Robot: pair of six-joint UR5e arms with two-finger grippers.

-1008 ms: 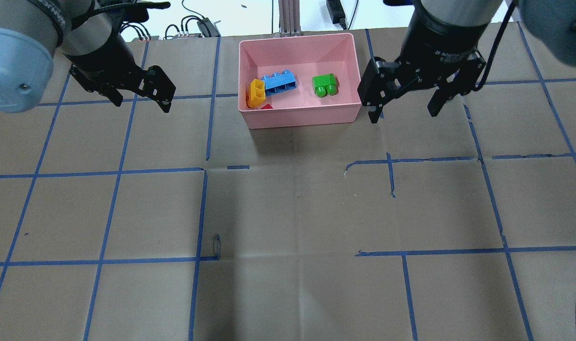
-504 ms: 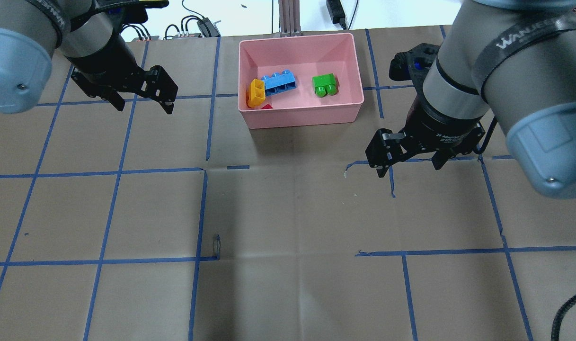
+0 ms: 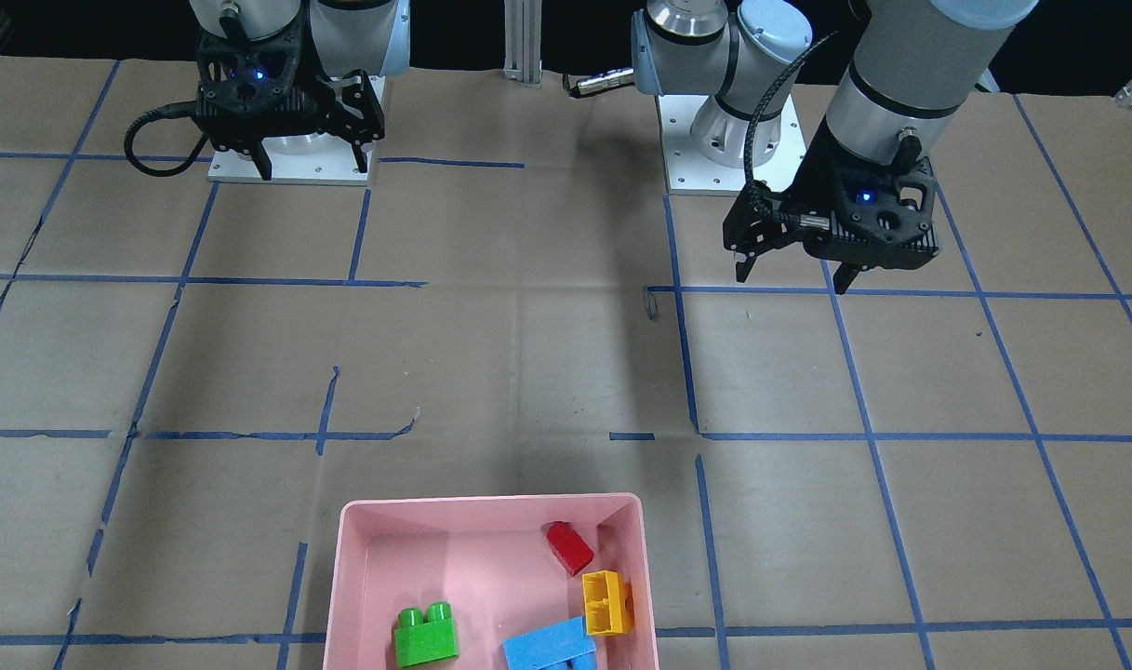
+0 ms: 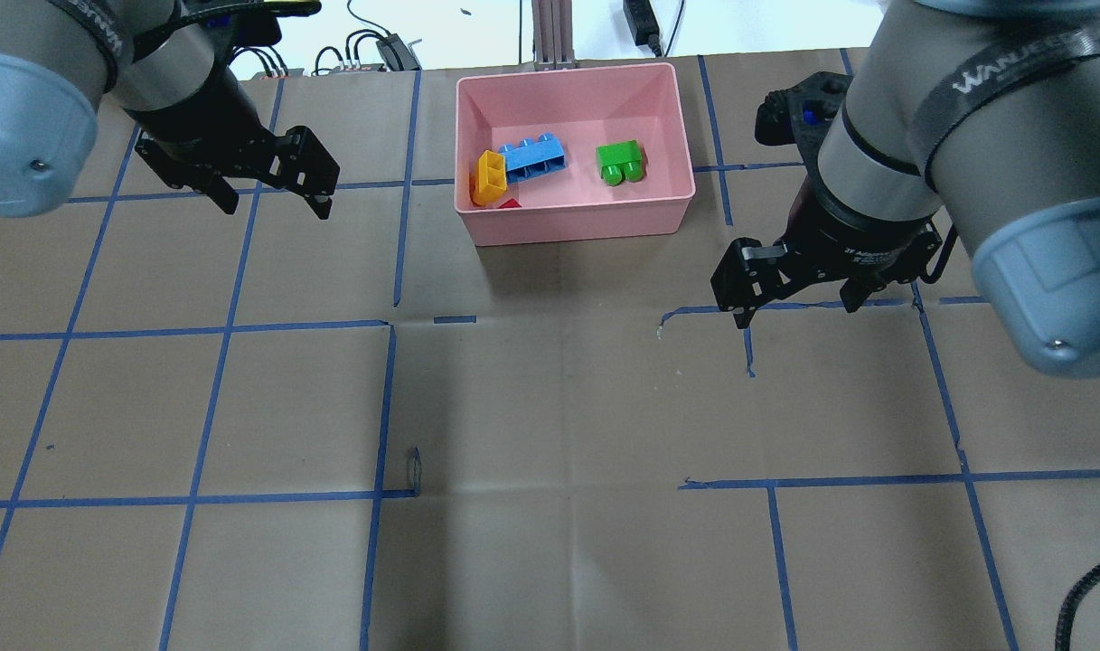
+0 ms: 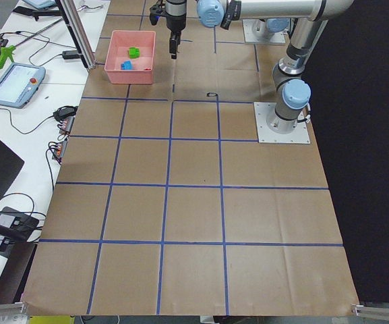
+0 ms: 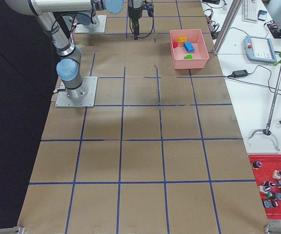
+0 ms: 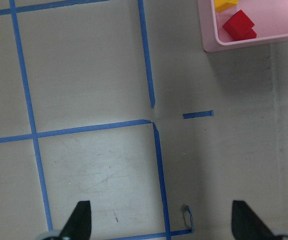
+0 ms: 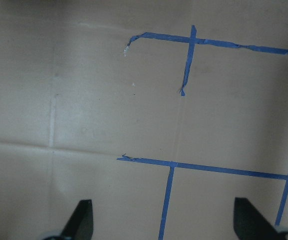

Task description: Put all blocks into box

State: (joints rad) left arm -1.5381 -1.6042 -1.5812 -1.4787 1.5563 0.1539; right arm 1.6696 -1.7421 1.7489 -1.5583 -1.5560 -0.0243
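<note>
The pink box (image 4: 572,231) stands at the table's far middle. In it lie the yellow block (image 4: 490,176), the blue block (image 4: 533,158), the green block (image 4: 620,163) and the red block (image 4: 510,204), which is mostly hidden by the near wall. The front-facing view shows the red block (image 3: 569,547) beside the yellow block (image 3: 607,602). My left gripper (image 4: 274,201) is open and empty, left of the box. My right gripper (image 4: 795,312) is open and empty, to the right of the box and nearer the robot. The left wrist view shows the box corner (image 7: 243,41).
Brown paper with a blue tape grid covers the table. An aluminium post (image 4: 550,36) and cables lie just beyond the box. A red tray (image 6: 271,187) of small parts sits off the table on the side bench.
My right gripper has drawn back from beside the box's right wall toward the robot and stays open. My left gripper has barely shifted. The blocks have not moved.
</note>
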